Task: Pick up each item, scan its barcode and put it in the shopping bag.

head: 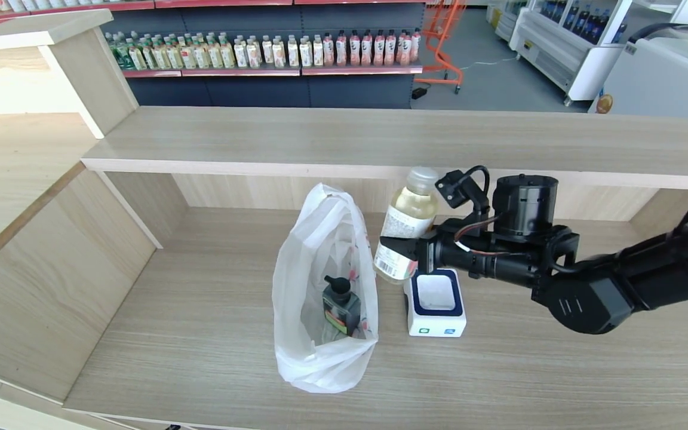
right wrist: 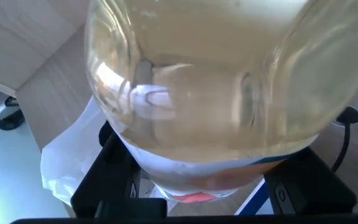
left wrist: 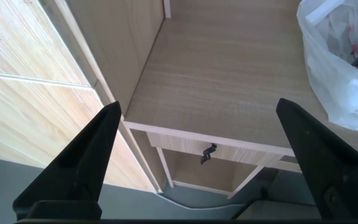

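One wooden counter (head: pixel 200 358) carries everything, walled at its left side and backed by a raised ledge (head: pixel 380 137). Behind the ledge, a store shelf (head: pixel 260 71) holds a row of drink bottles.

A white plastic shopping bag (head: pixel 296 286) stands open near the middle of the counter, somewhat closer to the front edge than to the back. Its mouth gapes upward and its handles lean toward the back wall.

From the counter's right end, the right arm stretches across at a height. The right gripper (head: pixel 402 249) is clenched around the lower body of a clear bottle of pale yellow drink (head: pixel 407 218). The bottle hangs nearly upright, its white cap tipped slightly toward the back ledge, and a barcode shows low on its label. It hangs between the bag's rim and the arm, over the back left corner of the scanner. In the right wrist view its clear upper body looms close, with black fingers (right wrist: pixel 110 180) on either side.

The left gripper (left wrist: pixel 197 106) hangs off the counter's front edge toward the left corner, fingers spread wide with nothing between them.

The white scanner (head: pixel 435 301), its window framed in dark blue, sits just to the right of the bag.

A dark pump bottle (head: pixel 340 304) stands inside the bag.
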### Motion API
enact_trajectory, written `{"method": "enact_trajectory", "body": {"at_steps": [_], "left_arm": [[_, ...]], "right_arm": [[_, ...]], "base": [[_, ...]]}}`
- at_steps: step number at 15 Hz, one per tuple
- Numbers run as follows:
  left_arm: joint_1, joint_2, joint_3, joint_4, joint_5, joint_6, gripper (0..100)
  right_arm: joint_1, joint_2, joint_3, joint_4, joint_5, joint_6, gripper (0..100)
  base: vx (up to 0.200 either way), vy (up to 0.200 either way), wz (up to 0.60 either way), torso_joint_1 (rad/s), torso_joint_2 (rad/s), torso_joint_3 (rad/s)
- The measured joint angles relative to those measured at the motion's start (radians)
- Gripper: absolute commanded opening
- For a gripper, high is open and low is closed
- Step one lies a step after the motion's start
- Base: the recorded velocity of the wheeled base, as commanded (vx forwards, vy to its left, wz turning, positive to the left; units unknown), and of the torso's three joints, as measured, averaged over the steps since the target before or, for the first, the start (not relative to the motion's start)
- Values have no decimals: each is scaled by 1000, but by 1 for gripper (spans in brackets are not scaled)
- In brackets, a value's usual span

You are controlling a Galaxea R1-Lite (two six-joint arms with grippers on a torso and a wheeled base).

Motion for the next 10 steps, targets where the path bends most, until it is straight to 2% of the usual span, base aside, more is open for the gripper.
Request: {"method": "enact_trajectory", "body": {"at_steps": [3, 10], "left_arm": [[1, 0, 0, 0, 0, 0, 100], [1, 0, 0, 0, 0, 0, 100]], "right_arm": [[26, 80, -70, -50, 0, -1, 0], [43, 238, -132, -209, 3, -3, 0]], "base": [[0, 0, 0, 0, 0, 0], [0, 0, 0, 0, 0, 0]]}}
